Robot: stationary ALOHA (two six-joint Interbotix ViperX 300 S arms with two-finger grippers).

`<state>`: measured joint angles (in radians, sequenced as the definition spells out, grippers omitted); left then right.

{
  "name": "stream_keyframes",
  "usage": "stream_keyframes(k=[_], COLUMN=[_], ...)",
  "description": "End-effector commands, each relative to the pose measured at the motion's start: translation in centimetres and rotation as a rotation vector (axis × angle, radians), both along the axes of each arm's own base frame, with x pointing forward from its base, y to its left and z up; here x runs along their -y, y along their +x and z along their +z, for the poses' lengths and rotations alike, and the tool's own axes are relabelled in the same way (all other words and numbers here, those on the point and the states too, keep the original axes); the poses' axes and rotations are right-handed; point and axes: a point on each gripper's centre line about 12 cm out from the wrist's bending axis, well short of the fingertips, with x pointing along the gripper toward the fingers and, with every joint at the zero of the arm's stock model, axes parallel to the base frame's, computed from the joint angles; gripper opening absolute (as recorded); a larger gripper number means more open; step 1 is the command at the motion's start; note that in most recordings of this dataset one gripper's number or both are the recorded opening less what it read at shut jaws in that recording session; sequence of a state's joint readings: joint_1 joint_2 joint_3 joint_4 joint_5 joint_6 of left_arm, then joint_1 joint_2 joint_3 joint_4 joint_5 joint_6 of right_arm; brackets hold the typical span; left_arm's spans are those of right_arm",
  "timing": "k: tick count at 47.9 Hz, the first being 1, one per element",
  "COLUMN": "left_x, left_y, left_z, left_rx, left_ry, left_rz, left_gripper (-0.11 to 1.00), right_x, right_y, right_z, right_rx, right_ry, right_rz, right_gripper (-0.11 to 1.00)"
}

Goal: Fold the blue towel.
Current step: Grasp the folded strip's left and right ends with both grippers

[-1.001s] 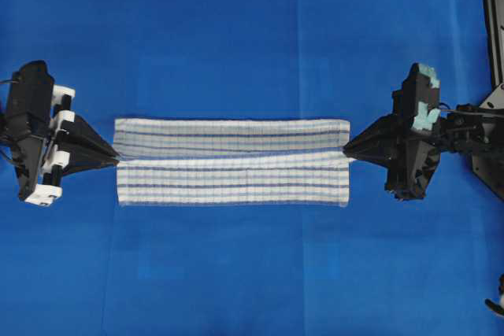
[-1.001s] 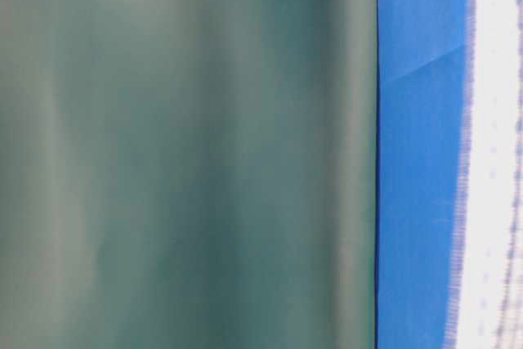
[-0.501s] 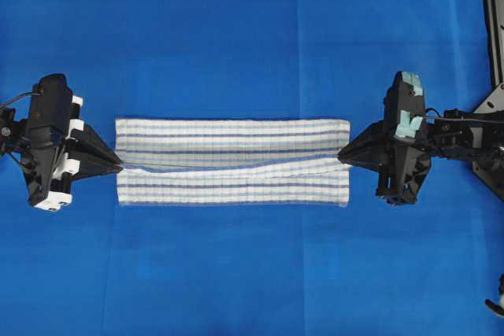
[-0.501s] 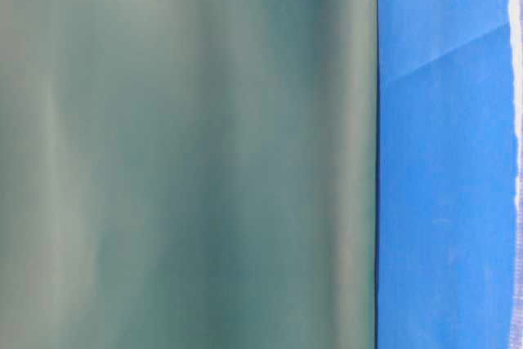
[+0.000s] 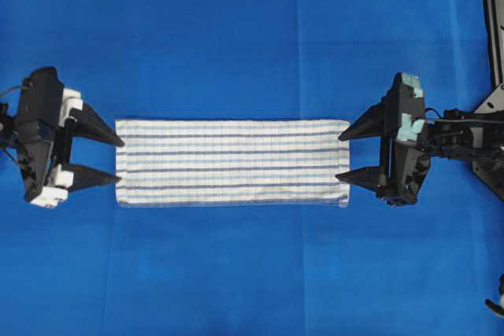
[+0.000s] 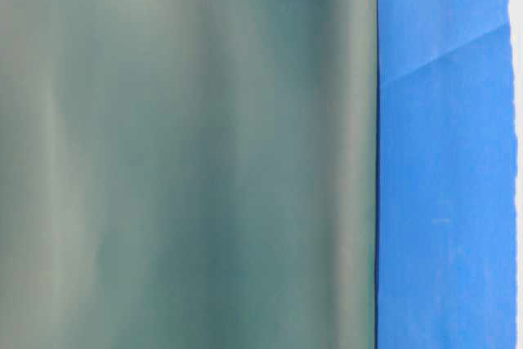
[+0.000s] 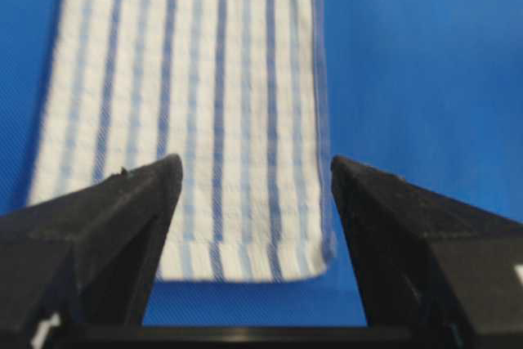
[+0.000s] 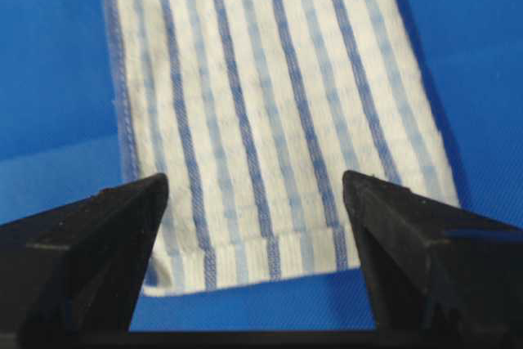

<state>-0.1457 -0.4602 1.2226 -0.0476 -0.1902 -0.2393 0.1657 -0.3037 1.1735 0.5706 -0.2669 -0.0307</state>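
The blue towel (image 5: 232,162) lies flat as a long strip mid-bench, between my left gripper (image 5: 101,155) and right gripper (image 5: 358,153), both spread apart and empty. It looks light and limp; I'd pinch the short ends' corners.

white blue-striped blue towel (image 5: 232,162), solid blue table covering (image 5: 236,37), black claws

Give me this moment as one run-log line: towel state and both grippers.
blue towel: flat folded strip on blue table covering | left gripper: open, at left end, holding nothing | right gripper: open, at right end, holding nothing
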Motion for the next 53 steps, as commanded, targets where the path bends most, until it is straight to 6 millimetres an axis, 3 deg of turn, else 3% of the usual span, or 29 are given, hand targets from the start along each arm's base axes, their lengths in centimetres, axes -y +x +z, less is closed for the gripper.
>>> stream_keyframes(k=[1,19,39,53], left_x=[-0.8,-5.5,-6.0,-5.8], left_y=[-0.1,-0.6,0.7,1.3], left_z=[0.9,0.0,-3.9,-6.0], left_rx=[0.029,-0.039,-0.121,-0.203], left_ry=[0.009,0.072,0.078,0.075], left_rz=[0.026,0.185,0.196,0.185], left_gripper=[0.64,0.63,0.62,0.61], right_x=[0.6,4.8,5.7,5.7], right_y=[0.3,-0.1,0.5,0.7], right_z=[1.3,0.3,-3.2,-4.4], right_rx=[0.055,0.011,-0.089,-0.134], right_ry=[-0.010,-0.072,-0.107,-0.108], right_rz=[-0.016,-0.140,-0.180,-0.179], right_gripper=[0.85,0.85,0.82,0.67])
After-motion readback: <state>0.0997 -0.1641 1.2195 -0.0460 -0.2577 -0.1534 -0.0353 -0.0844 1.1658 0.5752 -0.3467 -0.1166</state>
